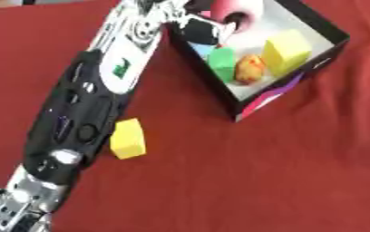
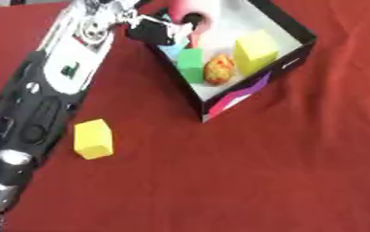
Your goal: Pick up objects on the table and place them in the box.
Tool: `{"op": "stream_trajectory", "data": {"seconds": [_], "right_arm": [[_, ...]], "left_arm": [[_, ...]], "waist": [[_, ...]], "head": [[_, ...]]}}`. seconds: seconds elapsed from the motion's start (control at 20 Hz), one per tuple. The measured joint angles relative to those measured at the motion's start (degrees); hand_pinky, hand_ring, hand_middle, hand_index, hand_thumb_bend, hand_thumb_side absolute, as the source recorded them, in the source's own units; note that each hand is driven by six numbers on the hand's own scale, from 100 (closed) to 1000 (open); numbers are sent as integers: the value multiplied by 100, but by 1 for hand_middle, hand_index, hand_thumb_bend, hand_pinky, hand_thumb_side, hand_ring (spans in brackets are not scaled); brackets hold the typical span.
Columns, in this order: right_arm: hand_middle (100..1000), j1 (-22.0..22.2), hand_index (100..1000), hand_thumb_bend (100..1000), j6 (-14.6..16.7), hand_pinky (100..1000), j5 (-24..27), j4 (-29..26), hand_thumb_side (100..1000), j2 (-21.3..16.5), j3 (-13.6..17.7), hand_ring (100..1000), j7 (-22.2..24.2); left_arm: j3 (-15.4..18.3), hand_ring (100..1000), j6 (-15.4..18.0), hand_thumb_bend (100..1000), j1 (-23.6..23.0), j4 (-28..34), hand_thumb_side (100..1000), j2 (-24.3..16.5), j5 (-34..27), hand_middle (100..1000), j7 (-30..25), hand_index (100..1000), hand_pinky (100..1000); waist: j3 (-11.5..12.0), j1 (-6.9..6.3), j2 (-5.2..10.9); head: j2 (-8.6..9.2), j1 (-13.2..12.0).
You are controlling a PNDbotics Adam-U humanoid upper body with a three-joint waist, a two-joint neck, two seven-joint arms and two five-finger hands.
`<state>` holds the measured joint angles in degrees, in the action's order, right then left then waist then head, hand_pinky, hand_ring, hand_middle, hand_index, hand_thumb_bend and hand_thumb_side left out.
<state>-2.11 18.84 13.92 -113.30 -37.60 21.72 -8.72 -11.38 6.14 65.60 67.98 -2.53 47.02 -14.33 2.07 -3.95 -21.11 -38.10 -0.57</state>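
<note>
Left arm point(image 1: 85, 108), black with silver joints — enters from the lower left corner and runs up to the box; its shoulder end is cut off by the frame edge.

Small yellow foam block point(image 1: 129, 138) — on the red tablecloth point(image 1: 283, 181), just beside the forearm, outside the box.

Left hand point(image 1: 202, 31) — over the far-left corner of the box, at a large pink rounded object point(image 1: 240, 11). The fingers blur into a dark mass against it; whether they are curled round it or straight cannot be told.

Open black cardboard box with pale floor point(image 1: 331, 31) — holds a green block point(image 1: 221, 59), an orange-and-yellow rounded item point(image 1: 250, 69) of unclear kind, and a larger yellow cube point(image 1: 287, 50). A light-blue patch shows under the hand, identity unclear. The pink object is cut off by the top edge.

The left eye view shows the arm's lower silver joints at the corner; the right eye view shows less of them.

Right hand — in neither view.
</note>
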Motion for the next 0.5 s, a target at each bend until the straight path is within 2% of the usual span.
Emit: {"op": "stream_trajectory", "data": {"seconds": [0.2,0.25,0.3,0.35,0.5], "right_arm": [[662,-40,740,100,15,1000,47,0,513,-1,5,729,32],[662,-39,740,100,12,1000,51,0,513,-1,6,729,37],[662,-39,739,100,8,1000,52,0,512,-1,6,729,41],[662,-39,739,100,4,1000,52,0,512,-1,6,729,44],[661,-38,738,100,-13,1000,52,0,511,-1,6,728,62]], "left_arm": [[109,633,-115,100,-13,-358,257,158,150,559,165,643,655],[127,654,-126,100,-13,-413,250,176,167,579,180,691,674],[134,703,-132,100,-18,-460,222,192,182,629,187,786,719],[134,715,-131,100,-29,-496,214,199,201,644,186,805,731],[134,754,-107,100,-55,-523,387,199,293,693,160,866,770]], "waist": [[-18,22,0],[-19,22,0],[-20,22,0],[-20,22,0],[-17,23,0]], "head": [[29,-32],[44,-37],[49,-45],[51,-56],[64,-86]]}}
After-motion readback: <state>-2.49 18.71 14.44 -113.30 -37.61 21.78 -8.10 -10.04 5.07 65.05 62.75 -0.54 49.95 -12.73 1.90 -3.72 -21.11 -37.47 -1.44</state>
